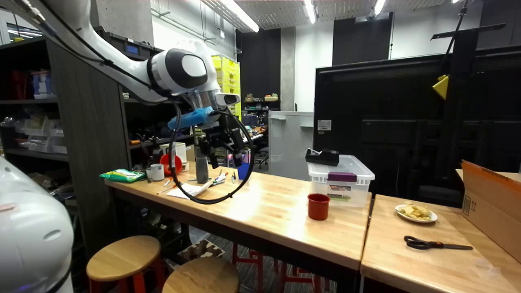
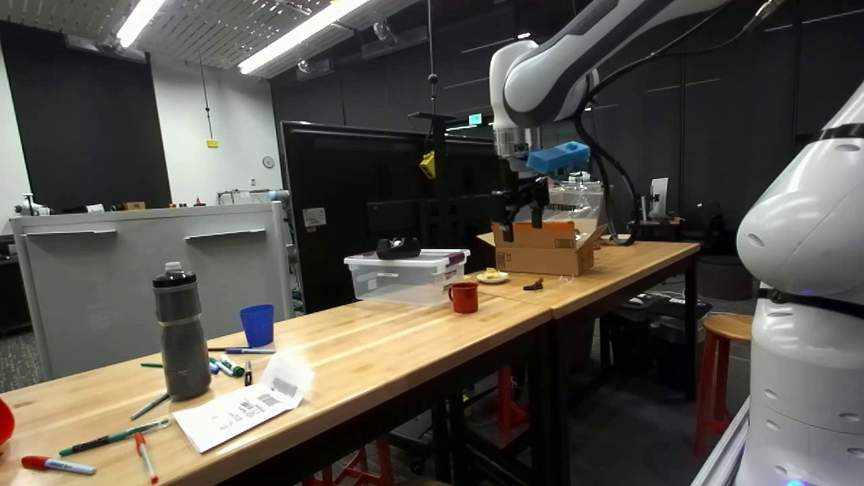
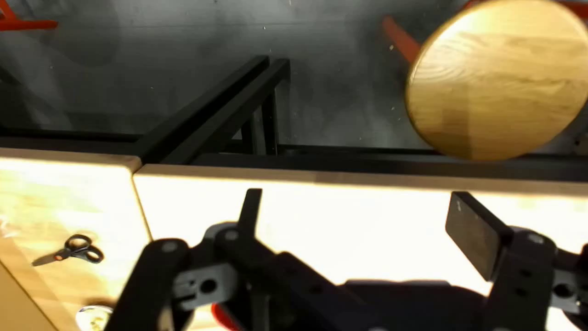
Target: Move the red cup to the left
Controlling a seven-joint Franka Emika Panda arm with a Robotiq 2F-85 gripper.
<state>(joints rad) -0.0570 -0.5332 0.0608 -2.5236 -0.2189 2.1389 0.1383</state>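
Note:
The red cup (image 1: 318,206) stands upright on the wooden table, close to the clear storage box; a small handle shows on its side in an exterior view (image 2: 464,298). In the wrist view only a red sliver of the cup (image 3: 222,316) peeks out behind the gripper's linkage; the rest of it is hidden. My gripper (image 1: 226,161) hangs in the air above table height, pointing down and well apart from the cup in both exterior views. Its fingers (image 3: 475,232) are spread wide open with only bright tabletop between them.
A lidded storage box (image 1: 342,179) bears a black tape dispenser (image 1: 322,156). Scissors (image 1: 427,243), a plate of chips (image 1: 427,219) and a cardboard box (image 2: 540,250) occupy the adjoining table. A grey bottle (image 2: 182,337), blue cup (image 2: 258,325), paper (image 2: 236,408) and pens sit at the opposite end.

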